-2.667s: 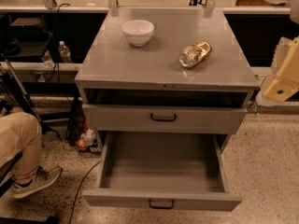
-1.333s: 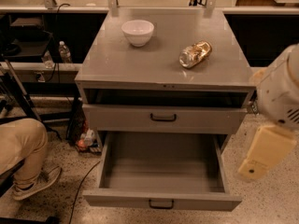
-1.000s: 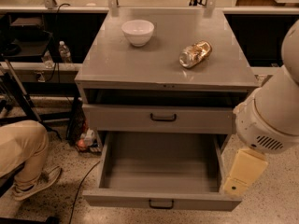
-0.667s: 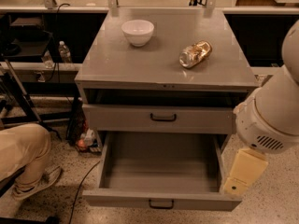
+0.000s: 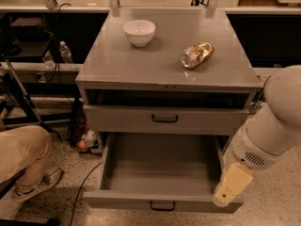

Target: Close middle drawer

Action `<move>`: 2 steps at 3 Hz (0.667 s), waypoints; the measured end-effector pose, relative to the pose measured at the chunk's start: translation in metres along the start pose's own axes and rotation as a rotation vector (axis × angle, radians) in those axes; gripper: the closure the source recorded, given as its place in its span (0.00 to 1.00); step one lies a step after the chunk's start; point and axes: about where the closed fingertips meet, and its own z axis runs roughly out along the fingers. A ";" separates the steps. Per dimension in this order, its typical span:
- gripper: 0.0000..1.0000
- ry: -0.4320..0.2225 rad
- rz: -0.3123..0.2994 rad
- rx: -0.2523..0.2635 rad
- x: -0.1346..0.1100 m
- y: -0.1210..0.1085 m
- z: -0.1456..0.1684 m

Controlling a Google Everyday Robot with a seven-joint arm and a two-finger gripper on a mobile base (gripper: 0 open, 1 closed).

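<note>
The middle drawer (image 5: 160,166) is pulled far out of the grey cabinet. It is a deep, empty tray with a low front (image 5: 117,201) and a small black handle (image 5: 162,205). Above it, the taller-fronted top drawer (image 5: 122,119) stands slightly out. The lowest drawer is hidden beneath the open one. My gripper (image 5: 225,197), a cream piece at the end of the white arm (image 5: 273,126), hangs at the drawer's front right corner, over the right end of its front.
On the cabinet top (image 5: 141,65) stand a white bowl (image 5: 139,32) and a gold can (image 5: 197,54). A person's leg and shoe (image 5: 23,159) are at the left. Bottles (image 5: 66,52) and cables lie by the cabinet's left side.
My arm has swung down from the upper right to the open drawer's front right corner. The person's leg shifted slightly. The drawers have not moved.
</note>
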 end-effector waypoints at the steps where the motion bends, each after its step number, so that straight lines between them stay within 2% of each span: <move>1: 0.03 0.013 0.169 -0.091 0.028 -0.002 0.077; 2: 0.25 0.022 0.267 -0.135 0.043 0.003 0.118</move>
